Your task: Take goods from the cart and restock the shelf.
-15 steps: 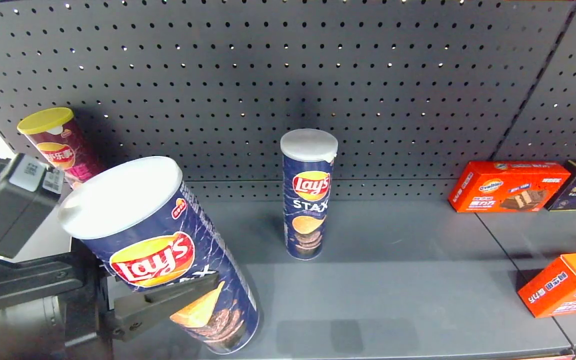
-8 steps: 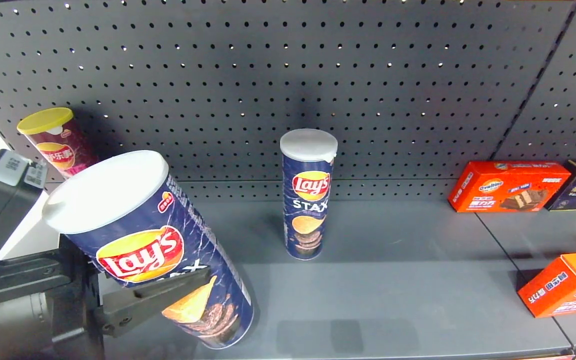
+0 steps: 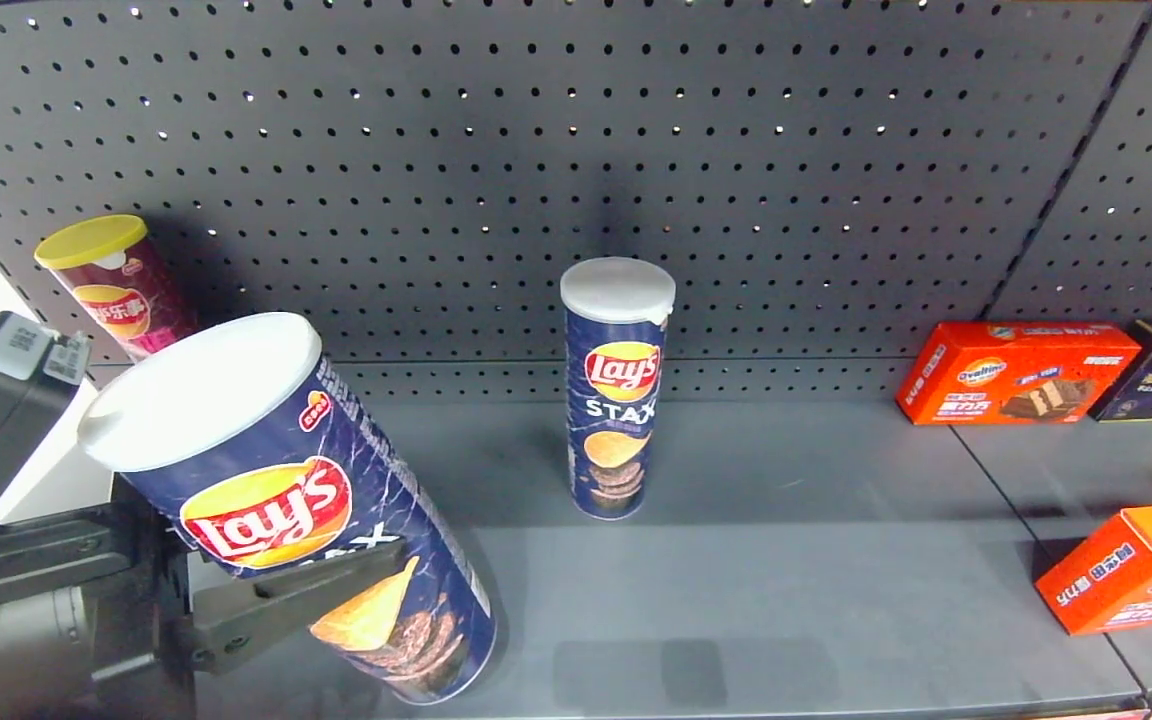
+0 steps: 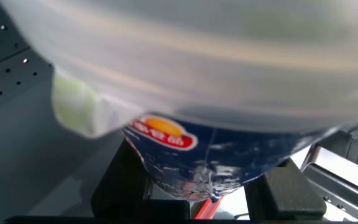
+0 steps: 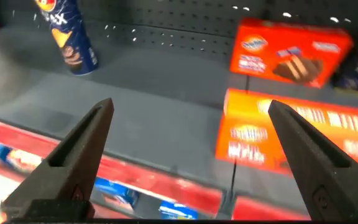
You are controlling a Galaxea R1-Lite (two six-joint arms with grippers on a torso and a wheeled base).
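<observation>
The left pincer pinches a blue chip can around its lower body. The can tilts, its white lid leaning left, its base at the front left of the shelf; whether it touches the board cannot be told. A second blue chip can stands upright mid-shelf near the pegboard, well apart from the held one. A maroon can with a yellow lid stands at the back left. The right pincer is spread wide and empty before the shelf, near an orange box.
</observation>
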